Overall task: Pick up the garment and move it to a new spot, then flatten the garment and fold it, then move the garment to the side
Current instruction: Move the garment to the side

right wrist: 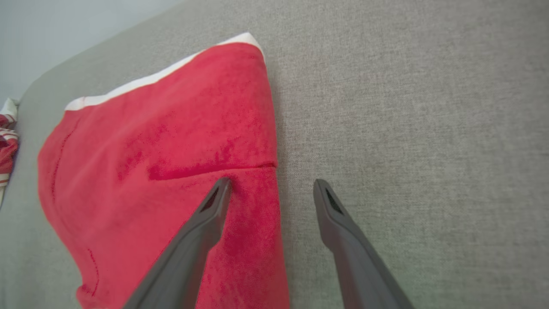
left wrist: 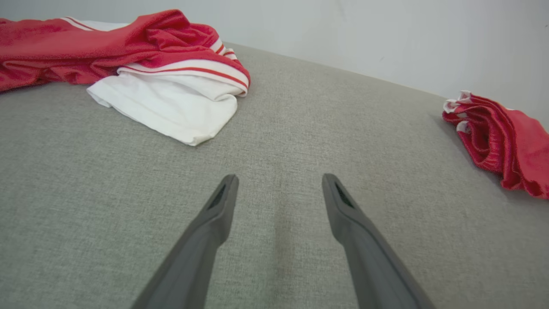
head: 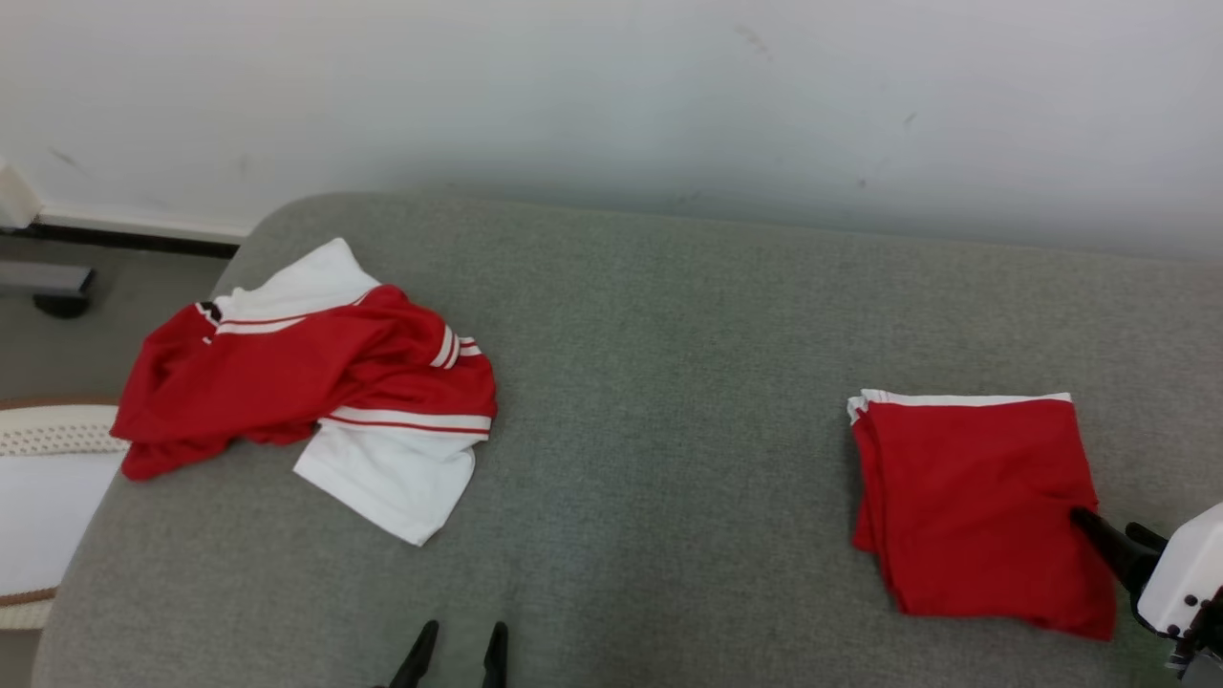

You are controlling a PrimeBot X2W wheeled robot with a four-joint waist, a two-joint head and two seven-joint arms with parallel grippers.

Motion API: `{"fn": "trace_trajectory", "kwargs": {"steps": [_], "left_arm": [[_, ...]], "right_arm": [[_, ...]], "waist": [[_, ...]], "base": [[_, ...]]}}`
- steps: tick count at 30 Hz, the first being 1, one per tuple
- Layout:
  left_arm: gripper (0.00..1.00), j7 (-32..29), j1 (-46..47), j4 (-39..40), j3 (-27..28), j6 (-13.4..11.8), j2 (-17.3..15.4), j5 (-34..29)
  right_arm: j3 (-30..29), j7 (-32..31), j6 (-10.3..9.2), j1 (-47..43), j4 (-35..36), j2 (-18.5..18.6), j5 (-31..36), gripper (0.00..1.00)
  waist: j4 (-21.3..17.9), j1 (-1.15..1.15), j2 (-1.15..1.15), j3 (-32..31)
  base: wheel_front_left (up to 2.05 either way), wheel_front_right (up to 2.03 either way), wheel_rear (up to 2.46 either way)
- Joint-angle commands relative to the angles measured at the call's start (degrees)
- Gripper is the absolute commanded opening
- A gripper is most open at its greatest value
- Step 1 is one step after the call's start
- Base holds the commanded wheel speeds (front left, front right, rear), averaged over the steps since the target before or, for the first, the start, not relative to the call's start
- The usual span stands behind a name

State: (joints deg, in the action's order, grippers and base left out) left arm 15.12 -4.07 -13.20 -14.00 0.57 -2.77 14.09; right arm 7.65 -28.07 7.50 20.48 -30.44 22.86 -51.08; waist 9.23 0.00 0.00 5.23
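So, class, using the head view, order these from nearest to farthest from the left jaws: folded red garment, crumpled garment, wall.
1. crumpled garment, just ahead, to the left
2. folded red garment, far to the right
3. wall, at the back

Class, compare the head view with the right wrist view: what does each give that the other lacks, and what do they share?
Head view adds: the left gripper, open; the crumpled garment's full spread; the floor at left. Right wrist view adds: the right gripper open, straddling the folded garment's edge, and a crease by one finger. Shared: both garments, the grey surface, the right gripper, the wall.
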Motion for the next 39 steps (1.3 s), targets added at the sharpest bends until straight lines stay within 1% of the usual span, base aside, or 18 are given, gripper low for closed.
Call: {"fn": "trace_trajectory", "kwargs": {"steps": [1, 5, 8, 11, 12, 13, 18, 23, 28, 34, 36, 39], "left_arm": [[1.0, 0.0, 0.8, -0.1, 0.1, 0.0, -0.2, -1.0], [1.0, 0.0, 1.7, -0.2, 0.0, 0.3, -0.2, -1.2], [1.0, 0.0, 1.9, -0.2, 0.1, 0.3, -0.2, -1.2], [1.0, 0.0, 2.3, -0.3, 0.1, 0.3, -0.2, -0.9], [1.0, 0.0, 2.5, -0.2, -0.1, 0.2, -0.2, -0.6], [1.0, 0.0, 2.6, 0.0, -0.1, 0.1, -0.2, -0.3], [1.0, 0.0, 2.4, 0.6, -0.4, -0.2, -0.2, 0.6], [1.0, 0.0, 2.8, 1.3, -0.3, -0.1, -0.2, 0.3], [1.0, 0.0, 4.7, 2.1, -0.4, 0.7, -0.2, -1.2], [1.0, 0.0, 7.8, 3.6, -0.9, 2.0, -0.2, -2.8], [1.0, 0.0, 9.0, 3.6, -1.4, 2.6, -0.2, -3.5], [1.0, 0.0, 10.6, 3.3, -2.5, 3.2, -0.2, -4.1]], "right_arm": [[-0.2, -0.8, -0.02, 0.9, -1.2, 0.4, -0.8, 1.0], [-1.1, -2.6, -0.02, 2.6, -4.8, 0.8, -1.2, 1.0], [-1.3, -2.4, -0.02, 3.1, -6.3, -0.9, -2.8, 1.0], [-0.5, -2.3, -0.02, 3.4, -5.6, -2.5, -5.0, 1.0], [-0.1, -2.3, -0.01, 3.5, -4.9, -2.7, -5.9, 0.41], [0.2, -2.4, -0.01, 3.5, -4.4, -2.8, -6.7, 0.0], [1.8, -1.9, -0.01, 4.1, -1.9, -1.3, -8.6, 0.0], [2.7, 0.5, -0.01, 6.3, -1.5, 1.3, -6.5, 0.0], [2.6, 3.8, -0.01, 9.0, -4.3, 4.3, -2.2, 0.0], [1.4, 8.1, -0.01, 12.0, -7.5, 5.5, 1.4, 0.0], [1.2, 9.7, -0.01, 12.8, -8.8, 5.5, 3.1, 0.0], [1.3, 11.9, -0.02, 13.9, -11.3, 5.5, 5.8, 0.0]], "waist": [[2.8, 0.0, 0.0, 2.8], [4.7, 0.0, 0.0, 4.5], [5.3, 0.0, 0.0, 5.1], [5.6, 0.0, 0.0, 5.2], [5.6, 0.0, 0.0, 5.1], [5.5, 0.0, 0.0, 5.0], [3.3, 0.0, 0.0, 4.8], [-1.4, 0.0, 0.0, 6.0], [-6.7, 0.0, 0.0, 8.2], [-13.0, 0.0, 0.0, 11.2], [-14.4, 0.0, 0.0, 12.0], [-15.3, 0.0, 0.0, 12.7]], "base": [[0.0, 0.0, 0.0], [0.0, 0.0, 0.0], [0.0, 0.0, 0.0], [0.0, 0.0, 0.0], [0.0, 0.0, 0.0], [0.0, 0.0, 0.0], [0.0, 0.0, 0.0], [0.0, 0.0, 0.0], [0.0, 0.0, 0.0], [0.0, 0.0, 0.0], [0.0, 0.0, 0.0], [0.0, 0.0, 0.0]]}}
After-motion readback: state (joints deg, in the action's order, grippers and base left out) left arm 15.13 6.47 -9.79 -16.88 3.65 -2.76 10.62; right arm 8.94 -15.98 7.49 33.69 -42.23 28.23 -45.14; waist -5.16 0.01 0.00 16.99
